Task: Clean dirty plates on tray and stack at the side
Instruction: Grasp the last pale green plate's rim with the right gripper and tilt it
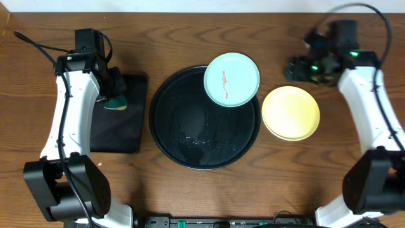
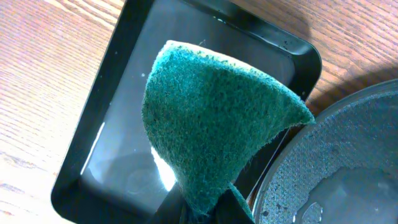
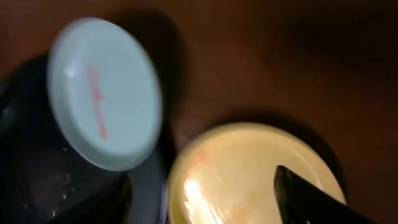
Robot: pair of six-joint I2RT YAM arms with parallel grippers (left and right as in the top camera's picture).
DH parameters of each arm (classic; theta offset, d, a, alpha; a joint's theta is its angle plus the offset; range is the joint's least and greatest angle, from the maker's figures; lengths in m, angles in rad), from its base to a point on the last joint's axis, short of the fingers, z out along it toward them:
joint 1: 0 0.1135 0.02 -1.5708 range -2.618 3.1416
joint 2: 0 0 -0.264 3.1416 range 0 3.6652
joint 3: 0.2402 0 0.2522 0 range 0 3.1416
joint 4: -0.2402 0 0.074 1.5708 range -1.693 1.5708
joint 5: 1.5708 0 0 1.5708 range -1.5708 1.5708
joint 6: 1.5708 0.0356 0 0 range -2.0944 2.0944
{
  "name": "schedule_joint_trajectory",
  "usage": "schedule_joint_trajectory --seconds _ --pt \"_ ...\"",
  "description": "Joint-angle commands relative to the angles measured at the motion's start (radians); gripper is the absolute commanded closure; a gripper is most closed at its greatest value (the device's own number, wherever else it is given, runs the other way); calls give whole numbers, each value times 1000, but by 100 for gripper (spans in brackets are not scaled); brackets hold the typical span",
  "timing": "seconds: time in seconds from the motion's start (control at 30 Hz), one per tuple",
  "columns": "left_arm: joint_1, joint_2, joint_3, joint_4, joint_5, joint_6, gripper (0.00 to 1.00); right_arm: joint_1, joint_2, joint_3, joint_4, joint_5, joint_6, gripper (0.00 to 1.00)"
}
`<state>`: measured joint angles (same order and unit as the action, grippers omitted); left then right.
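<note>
Wooden table (image 1: 190,25); left gripper (image 1: 116,99) clamps green sponge (image 2: 217,124); right gripper (image 1: 302,68) open.

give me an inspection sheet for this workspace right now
surface: wooden table
job's things: round black tray centre, wet-looking; mint-blue plate with red smear across its middle; yellow plate on the table beside it
clutter: rectangular black tray at left
grippers: left gripper shut on green sponge over the rectangular tray; right gripper beyond the yellow plate, open
cables: black cables at both arms
surroundings: nothing seen
</note>
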<state>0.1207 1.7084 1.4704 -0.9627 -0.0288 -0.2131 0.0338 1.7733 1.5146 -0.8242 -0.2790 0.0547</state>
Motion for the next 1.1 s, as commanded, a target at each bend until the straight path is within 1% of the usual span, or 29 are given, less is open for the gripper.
schedule_joint_trajectory --seconds 0.0,0.17,0.27,0.4,0.47,0.57,0.67,0.73,0.77,0.93,1.07 --pt "2 3 5 -2 -4 -9 93 82 90 51 40 45 -27 26" --pt "2 3 5 -2 -4 -9 93 145 240 120 128 64 -50 24" --pt "2 3 5 -2 -4 -8 93 160 298 125 173 85 -53 27" --pt "2 3 5 -2 -4 -9 93 163 352 125 181 88 -52 33" --pt "2 3 5 -2 -4 -9 93 163 367 125 178 87 -52 39" --pt "2 3 5 -2 -4 -9 92 164 373 124 178 87 -51 54" --pt "2 3 5 -2 -4 -9 92 165 372 124 183 58 -48 72" --pt "2 3 5 -1 -4 -9 93 164 373 124 182 30 -48 80" --pt "2 3 5 -2 -4 -9 93 165 374 122 182 22 -46 83" --pt "2 3 5 -1 -4 -9 93 165 375 110 182 16 -26 90" --pt "2 3 5 -1 -4 -9 92 172 376 106 172 15 -26 99"
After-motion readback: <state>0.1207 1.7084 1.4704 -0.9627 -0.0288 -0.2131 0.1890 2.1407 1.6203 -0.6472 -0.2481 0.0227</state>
